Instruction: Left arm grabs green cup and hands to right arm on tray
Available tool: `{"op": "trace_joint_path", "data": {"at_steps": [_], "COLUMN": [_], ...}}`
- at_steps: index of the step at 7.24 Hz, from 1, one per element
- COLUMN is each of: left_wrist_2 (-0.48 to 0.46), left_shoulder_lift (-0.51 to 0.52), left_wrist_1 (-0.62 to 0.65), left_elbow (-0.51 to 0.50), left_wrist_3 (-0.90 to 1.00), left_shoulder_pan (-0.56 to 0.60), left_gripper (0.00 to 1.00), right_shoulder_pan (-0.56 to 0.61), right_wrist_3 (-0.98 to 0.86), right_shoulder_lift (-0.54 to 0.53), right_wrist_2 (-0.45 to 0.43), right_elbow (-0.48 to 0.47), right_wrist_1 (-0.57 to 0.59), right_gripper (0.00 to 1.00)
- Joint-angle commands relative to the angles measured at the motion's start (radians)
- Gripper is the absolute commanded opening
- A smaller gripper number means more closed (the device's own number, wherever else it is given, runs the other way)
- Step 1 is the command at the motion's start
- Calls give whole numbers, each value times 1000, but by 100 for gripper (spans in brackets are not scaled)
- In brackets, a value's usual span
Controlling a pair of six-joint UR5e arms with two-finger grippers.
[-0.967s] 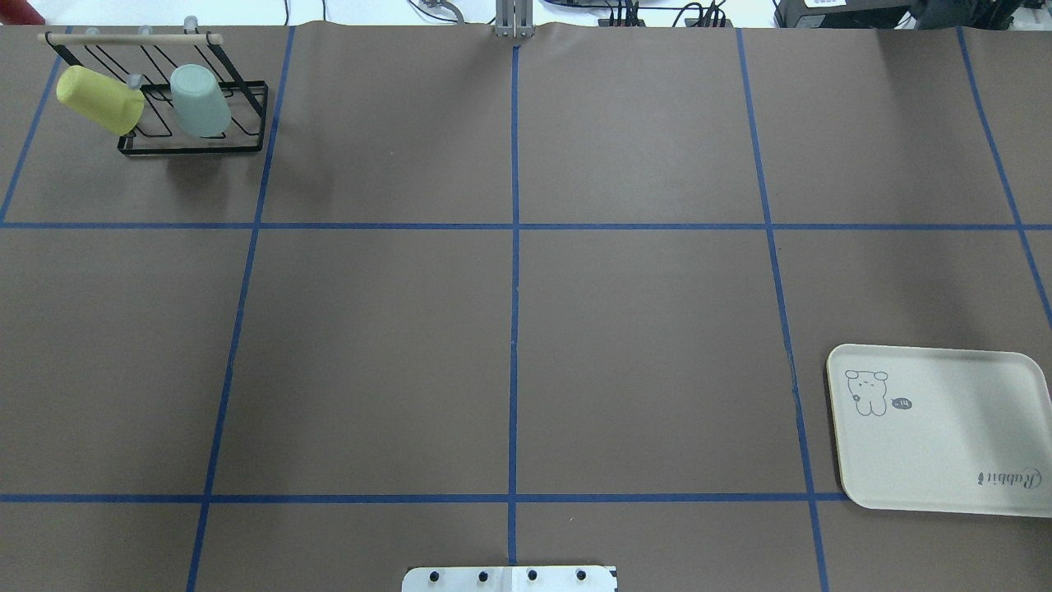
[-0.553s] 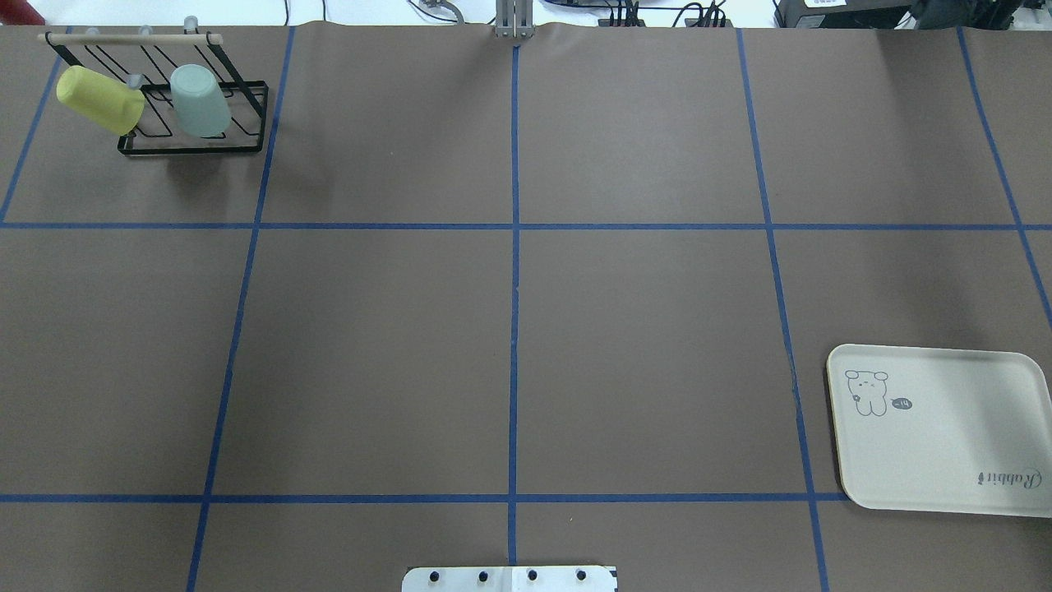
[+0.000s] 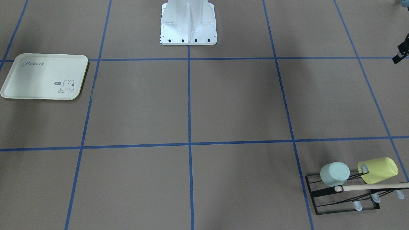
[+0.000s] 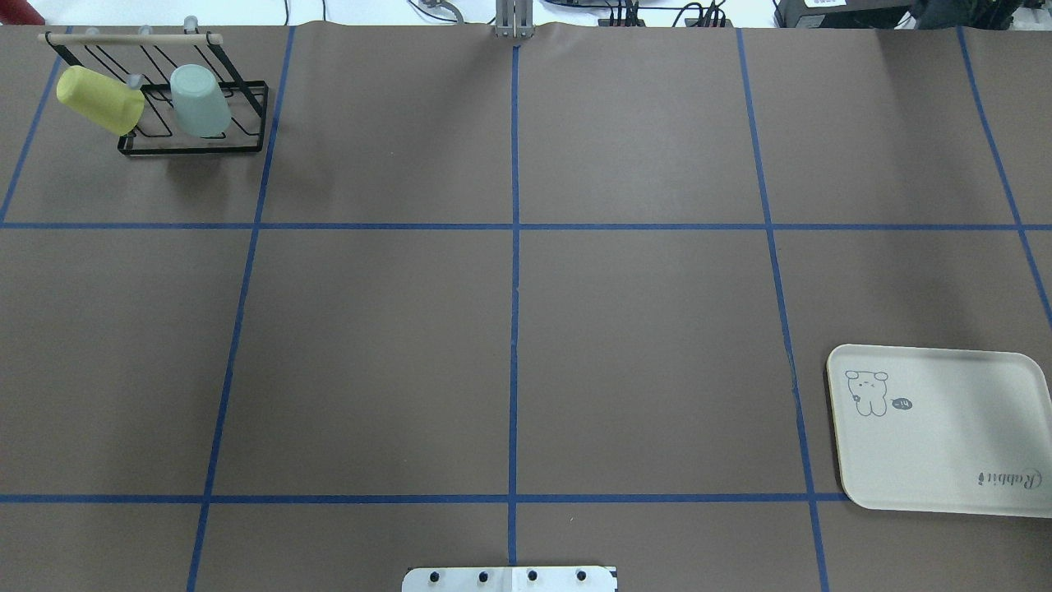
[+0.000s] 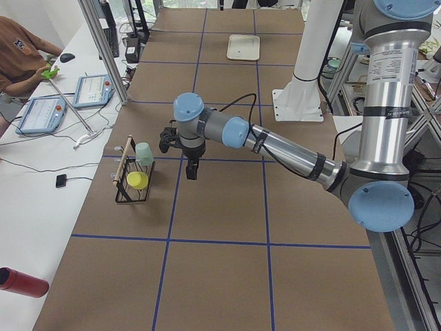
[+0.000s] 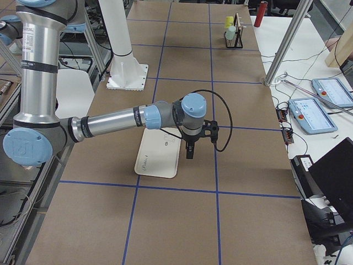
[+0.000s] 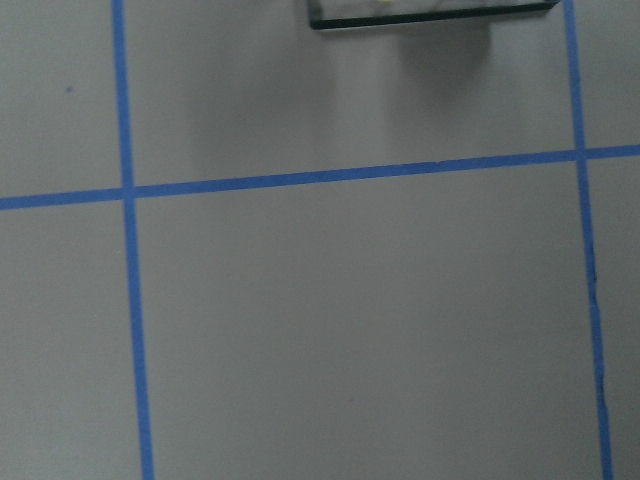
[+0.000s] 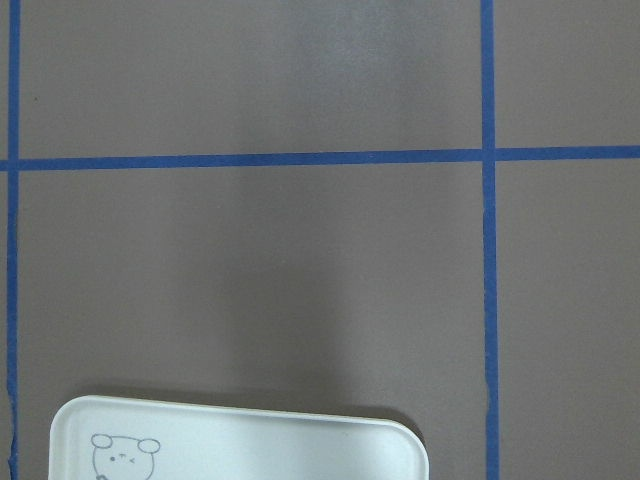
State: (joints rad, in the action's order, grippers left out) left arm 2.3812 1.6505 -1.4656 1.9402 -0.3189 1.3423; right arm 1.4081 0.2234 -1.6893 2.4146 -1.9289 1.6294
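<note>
The pale mint-green cup (image 4: 200,100) sits upside down and tilted on a black wire rack (image 4: 193,146) at the far left; it also shows in the front view (image 3: 334,173). The cream tray (image 4: 937,436) lies at the near right, with nothing on it. My left gripper (image 5: 191,169) hangs above the table beside the rack, apart from the cup. My right gripper (image 6: 189,152) hangs over the tray's (image 6: 157,157) far edge. Both grippers show only in the side views, so I cannot tell whether they are open or shut.
A yellow-green cup (image 4: 99,99) leans on the same rack, left of the green one. A wooden bar (image 4: 130,38) tops the rack. The robot's base plate (image 4: 509,579) is at the near middle. Blue tape lines cross the brown table.
</note>
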Motion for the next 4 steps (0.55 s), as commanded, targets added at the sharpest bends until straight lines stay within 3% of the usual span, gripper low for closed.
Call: {"op": "trace_joint_path", "data": {"at_steps": [1,4], "left_wrist_2": [-68,-261], "left_shoulder_lift": [209,395], "left_wrist_1": [2,2], "left_elbow": [-125,-298], "left_wrist_3": [-155,-155], "left_shoulder_pan": [-84,-214], "left_gripper": [100,100], "right_shoulder_pan": [-49,-60], "right_wrist_3": [1,5], "right_shoulder_lift": [-7,-3], "right_wrist_2": [-2,12], "right_elbow": [-2,-1], "right_wrist_1": [-67,-76], "right_gripper": [100,100]}}
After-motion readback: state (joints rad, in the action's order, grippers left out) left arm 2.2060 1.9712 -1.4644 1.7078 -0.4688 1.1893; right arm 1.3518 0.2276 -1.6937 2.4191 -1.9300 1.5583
